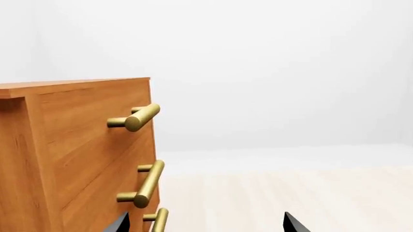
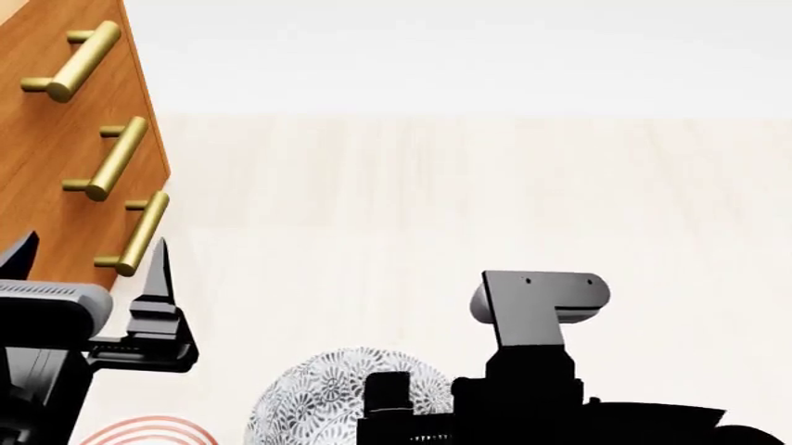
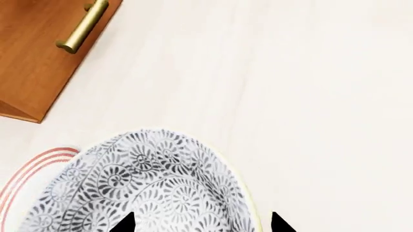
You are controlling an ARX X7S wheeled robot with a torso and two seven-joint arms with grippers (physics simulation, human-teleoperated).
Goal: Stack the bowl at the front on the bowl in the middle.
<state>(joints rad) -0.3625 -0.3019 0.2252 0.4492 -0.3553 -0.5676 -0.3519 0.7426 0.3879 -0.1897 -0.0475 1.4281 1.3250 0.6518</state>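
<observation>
The right tool (image 3: 201, 223) hangs above the patterned bowl (image 3: 145, 186) with its tips spread apart, holding nothing. In the head view the bowl sits at six o'clock, beside a red-ringed bowl (image 2: 146, 430) at seven. The left tool (image 2: 87, 264), also open, idles near the drawer cabinet (image 2: 56, 139). Lower squarely over the rim before closing.

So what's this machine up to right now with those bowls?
A two-armed robot works over a pale wooden table. Its right gripper hangs open just above a grey-and-white floral patterned bowl, not gripping it. A red-striped white bowl peeks out beside it. The left gripper waits open near an orange wooden drawer cabinet with brass handles.
</observation>
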